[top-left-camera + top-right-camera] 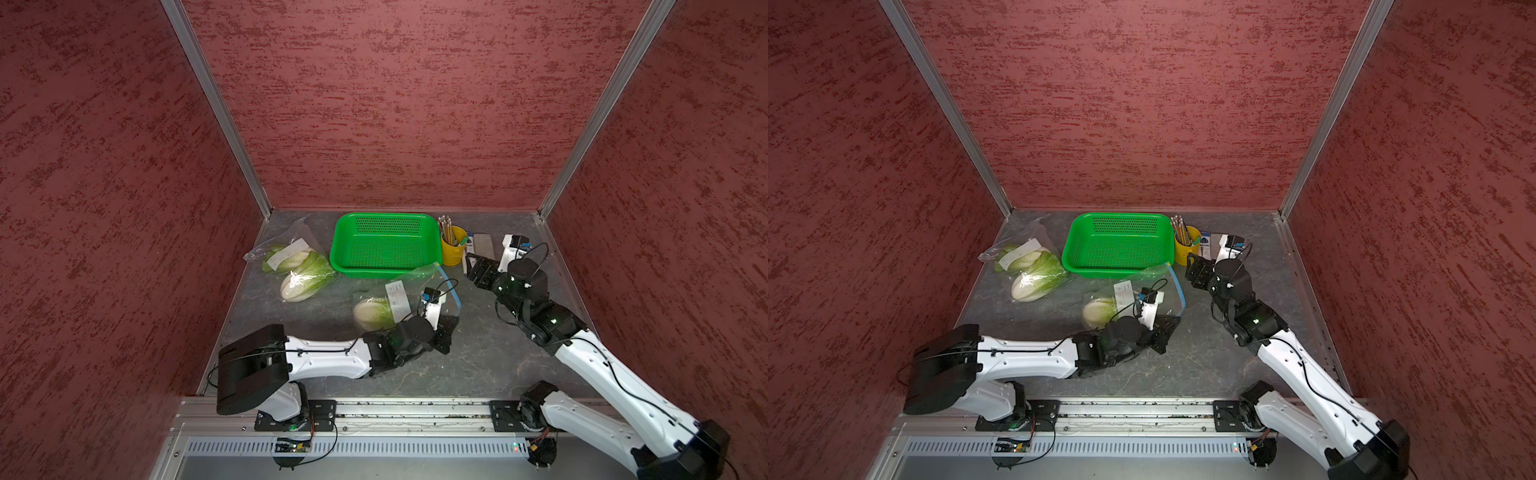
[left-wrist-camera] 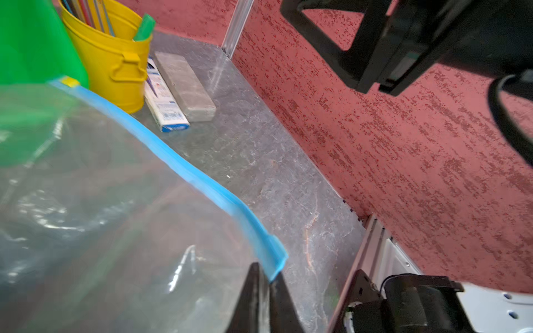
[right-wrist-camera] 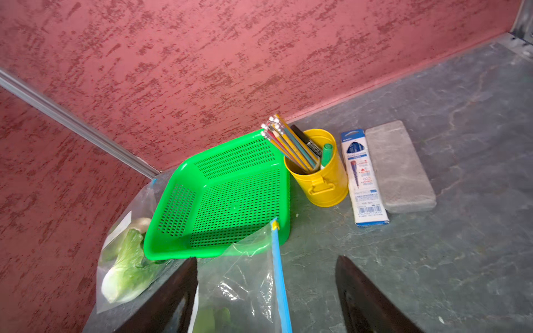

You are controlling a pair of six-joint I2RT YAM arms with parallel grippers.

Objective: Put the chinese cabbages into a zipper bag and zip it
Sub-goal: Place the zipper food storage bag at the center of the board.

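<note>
Left claw [image 2: 269,281] nips a corner of the zipper bag [image 1: 411,282]; right claw [image 3: 266,259] hangs open.
The left claw's jaws are almost together on the end of the blue zip strip [image 2: 184,170], holding that edge up. 1 cabbage [image 1: 372,313] lies inside this bag. 2 more cabbages [image 1: 305,280] sit in another clear bag [image 1: 297,239] left of the green basket [image 1: 384,268]. The right claw, spread wide, holds nothing.
</note>
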